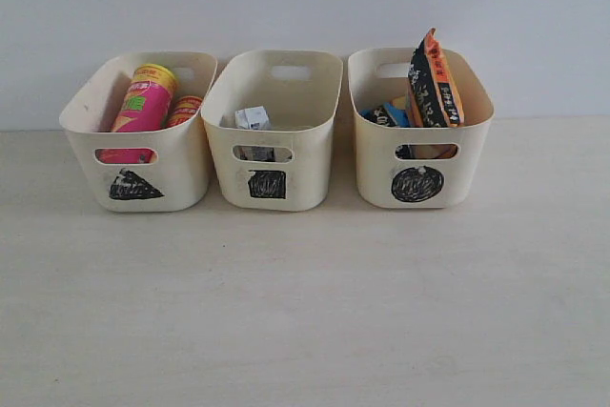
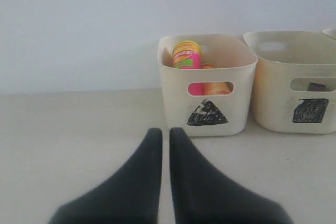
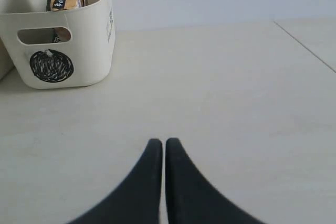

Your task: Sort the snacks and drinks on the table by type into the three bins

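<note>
Three cream bins stand in a row at the back of the table [image 1: 305, 321]. The triangle bin [image 1: 133, 183] holds the pink chip tube [image 1: 145, 102] and the yellow tube [image 1: 183, 110]. Inside the square bin [image 1: 272, 183] is the white carton [image 1: 252, 118]; something dark shows through its handle slot. The circle bin [image 1: 419, 183] holds the orange-brown bag [image 1: 435, 78] and the blue-black bag [image 1: 386, 114]. Neither gripper appears in the exterior view. My left gripper [image 2: 161, 132] is shut and empty, short of the triangle bin [image 2: 207, 114]. My right gripper [image 3: 160, 142] is shut and empty, short of the circle bin [image 3: 52, 66] and to its right.
A pale wall rises right behind the bins. A thin seam [image 3: 304, 45] crosses the table surface off to the side in the right wrist view.
</note>
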Tool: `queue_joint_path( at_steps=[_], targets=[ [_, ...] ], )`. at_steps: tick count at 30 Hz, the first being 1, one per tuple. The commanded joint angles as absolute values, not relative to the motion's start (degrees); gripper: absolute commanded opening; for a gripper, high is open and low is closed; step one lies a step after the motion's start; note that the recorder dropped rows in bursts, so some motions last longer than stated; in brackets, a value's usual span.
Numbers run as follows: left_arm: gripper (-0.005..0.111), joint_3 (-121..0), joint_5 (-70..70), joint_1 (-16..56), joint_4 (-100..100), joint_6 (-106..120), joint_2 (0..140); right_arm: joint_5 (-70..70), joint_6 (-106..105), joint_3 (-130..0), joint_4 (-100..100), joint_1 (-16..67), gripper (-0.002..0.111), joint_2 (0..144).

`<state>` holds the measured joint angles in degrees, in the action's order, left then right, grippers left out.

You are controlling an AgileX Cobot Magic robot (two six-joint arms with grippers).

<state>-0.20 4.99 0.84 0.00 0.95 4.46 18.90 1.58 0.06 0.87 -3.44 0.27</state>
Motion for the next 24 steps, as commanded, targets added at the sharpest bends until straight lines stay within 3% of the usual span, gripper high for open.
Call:
queue_joint_path(
  at_steps=[1, 7, 24],
  targets=[
    [0.004, 0.0, 7.6, -0.7, -1.1, 1.3, 0.8, 18.5, 1.3, 0.0, 0.7, -3.5, 0.0, 0.0],
    [0.004, 0.0, 16.4, -0.9, -0.6, 1.4, 0.0, 18.5, 1.3, 0.0, 0.7, -3.5, 0.0, 0.0],
    [0.004, 0.0, 16.9, -0.9, -0.4, 1.7, 0.0, 18.5, 1.3, 0.0, 0.7, -3.5, 0.0, 0.0]
  ],
)
